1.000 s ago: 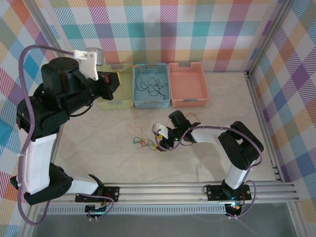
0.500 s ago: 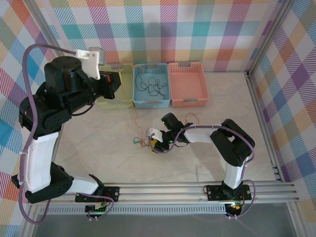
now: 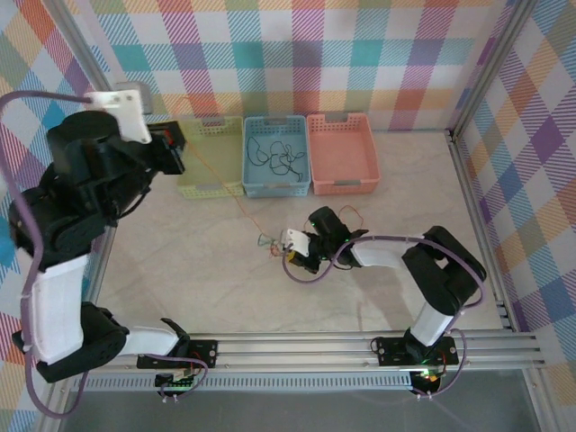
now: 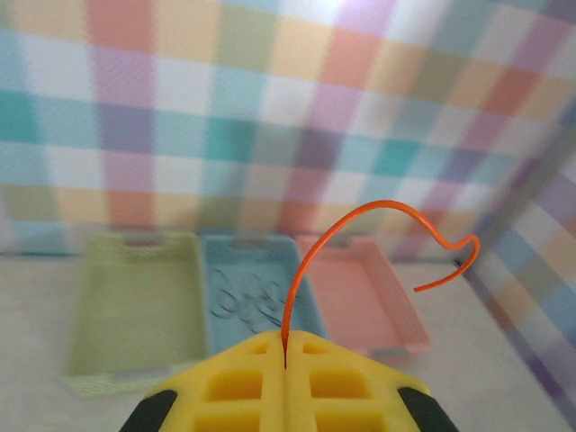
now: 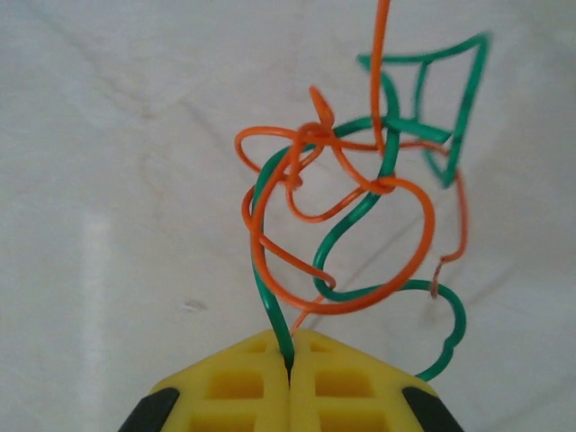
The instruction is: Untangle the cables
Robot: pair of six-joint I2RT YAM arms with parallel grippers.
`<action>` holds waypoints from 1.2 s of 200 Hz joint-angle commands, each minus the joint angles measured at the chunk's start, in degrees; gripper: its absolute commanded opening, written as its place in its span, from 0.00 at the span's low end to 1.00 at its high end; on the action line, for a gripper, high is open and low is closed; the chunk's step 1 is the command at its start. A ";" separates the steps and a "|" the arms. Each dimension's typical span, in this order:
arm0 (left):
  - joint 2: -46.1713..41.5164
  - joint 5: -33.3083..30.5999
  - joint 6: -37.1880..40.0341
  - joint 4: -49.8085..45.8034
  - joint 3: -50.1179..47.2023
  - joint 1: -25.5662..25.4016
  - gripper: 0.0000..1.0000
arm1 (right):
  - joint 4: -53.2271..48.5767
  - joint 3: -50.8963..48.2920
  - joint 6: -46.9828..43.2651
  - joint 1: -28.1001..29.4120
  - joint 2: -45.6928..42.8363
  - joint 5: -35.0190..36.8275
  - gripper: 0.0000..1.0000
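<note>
Jaws of my left claw (image 3: 178, 148), up at ten o'clock from above, pinch a thin orange wire (image 3: 222, 195) running taut down to the small orange-and-green wire knot (image 3: 267, 240) at centre. My right claw (image 3: 290, 261) sits at its four o'clock, its grip too small to judge.

Left wrist: yellow fingers (image 4: 225, 387) are pressed together on the orange wire, whose free end curls toward two o'clock.

Right wrist: my jaws are clamped on a thin green wire (image 5: 276, 331), and the knot's far loop is blurred.

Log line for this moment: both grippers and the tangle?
left gripper: shut on orange wire | right gripper: shut on green wire | tangle: orange and green knotted
</note>
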 commanded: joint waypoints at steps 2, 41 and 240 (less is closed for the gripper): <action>-6.61 -15.52 4.65 6.77 -0.18 -0.52 0.00 | 2.37 -2.32 2.88 -2.63 -3.64 1.40 0.00; -12.72 -20.95 8.67 12.02 -0.39 -0.58 0.00 | 7.83 -5.96 8.55 -5.86 -5.63 0.47 0.00; -23.32 -29.08 16.81 18.26 -2.05 -8.72 0.00 | 16.81 -10.31 22.82 -14.83 -7.04 0.96 0.00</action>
